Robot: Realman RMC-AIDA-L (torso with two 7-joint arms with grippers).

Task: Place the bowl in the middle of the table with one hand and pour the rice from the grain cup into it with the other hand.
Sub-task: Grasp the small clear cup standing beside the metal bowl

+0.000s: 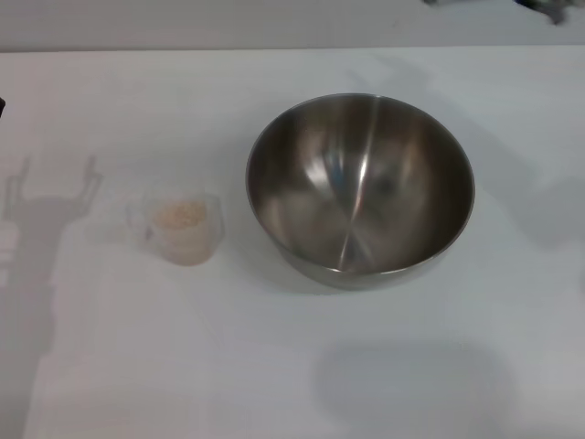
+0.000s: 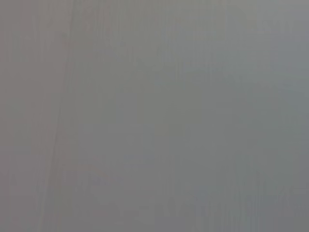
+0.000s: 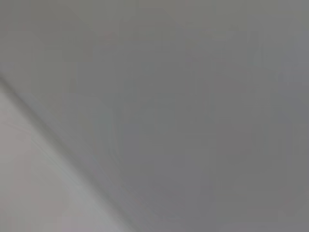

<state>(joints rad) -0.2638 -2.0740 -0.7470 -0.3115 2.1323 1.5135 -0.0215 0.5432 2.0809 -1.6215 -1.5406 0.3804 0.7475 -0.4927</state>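
The large stainless-steel bowl [image 1: 360, 187] stands upright and empty on the white table [image 1: 292, 366], a little right of centre. The small clear grain cup [image 1: 186, 229] stands to its left with pale rice [image 1: 179, 216] inside, its little handle pointing left. Part of the right gripper shows at the top right edge of the head view; a gripper-shaped shadow [image 1: 50, 197] lies on the table left of the cup. Both wrist views show only a plain grey blur, with no fingers and no object.
The table's far edge [image 1: 292, 49] runs across the top of the head view. The dark shapes [image 1: 548, 7] at the top right are part of the right gripper. Soft shadows fall on the table at the front and right.
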